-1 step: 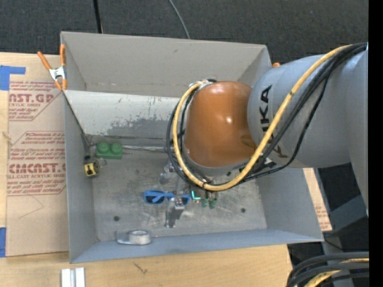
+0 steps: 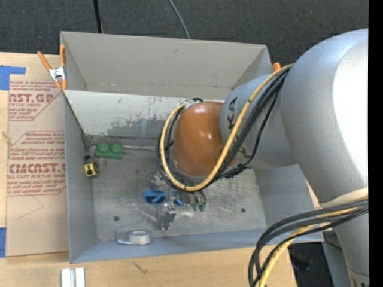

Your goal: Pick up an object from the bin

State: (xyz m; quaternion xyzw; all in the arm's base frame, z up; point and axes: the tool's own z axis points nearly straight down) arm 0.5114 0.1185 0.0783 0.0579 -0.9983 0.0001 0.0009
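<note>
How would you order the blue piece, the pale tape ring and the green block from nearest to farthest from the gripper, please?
1. The blue piece, just left of the gripper, mid-bin.
2. The pale tape ring, by the near wall.
3. The green block, at the bin's far left.

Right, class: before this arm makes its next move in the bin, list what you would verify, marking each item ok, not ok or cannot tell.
1. Gripper is inside the bin, low over the middle of the floor: ok.
2. A thing lies within reach: a blue piece is right beside the gripper: ok.
3. Something is already held: cannot tell; the orange wrist cover hides much.
4. Green block and yellow-black piece lie apart, to the left: ok.
5. White ring by the front wall is apart from the gripper: ok.
</note>
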